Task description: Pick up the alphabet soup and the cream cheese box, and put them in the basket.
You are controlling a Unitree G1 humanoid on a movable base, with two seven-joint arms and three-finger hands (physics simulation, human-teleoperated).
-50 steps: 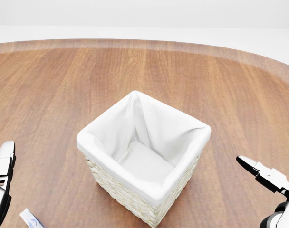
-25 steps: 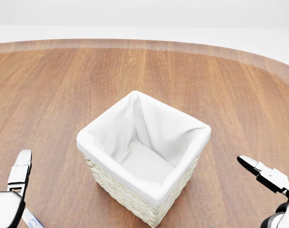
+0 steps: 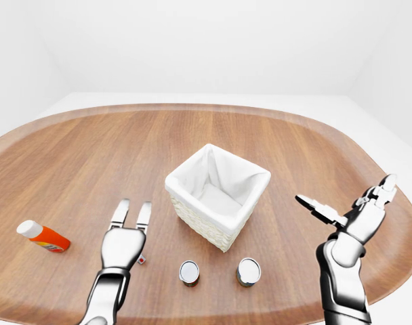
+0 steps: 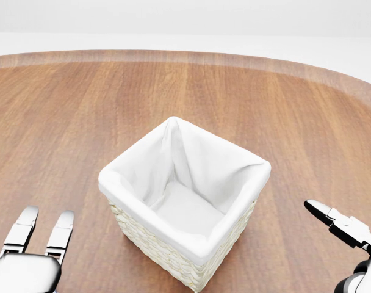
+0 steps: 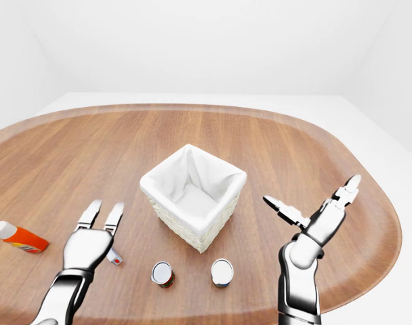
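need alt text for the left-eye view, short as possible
A white-lined wicker basket sits empty mid-table, two upright cans below it and an orange bottle lying at far left. The left hand and right hand hover open, holding nothing.

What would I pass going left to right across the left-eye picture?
Orange bottle → left hand → first can → basket → second can → right hand.
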